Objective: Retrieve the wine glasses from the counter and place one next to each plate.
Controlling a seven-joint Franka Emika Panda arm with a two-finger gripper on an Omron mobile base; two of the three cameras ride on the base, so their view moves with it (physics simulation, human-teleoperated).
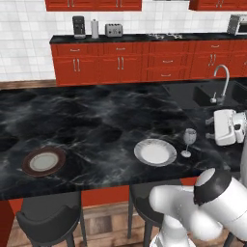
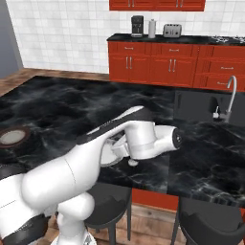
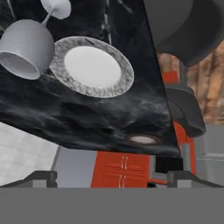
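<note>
One wine glass (image 1: 189,142) stands upright on the black island top, just right of a grey-rimmed plate (image 1: 155,152). A brown-rimmed plate (image 1: 44,161) lies far to the left, with nothing beside it. My gripper (image 1: 211,129) hovers right of the glass, pointing left at it, open and apart from it. In the hand view the glass (image 3: 26,48) appears rolled over at upper left beside the grey plate (image 3: 92,65). The brown plate (image 3: 142,140) shows small beyond them, and my gripper (image 3: 113,179) has wide-spread tips holding nothing. The counter (image 1: 135,37) runs along the back wall.
A sink with a curved faucet (image 1: 222,84) is set in the island behind my hand. Dark stools (image 1: 48,217) stand under the island's near edge. A coffee machine (image 1: 78,26) and a toaster (image 1: 114,30) sit on the back counter. My arm hides the island's middle in the right base view.
</note>
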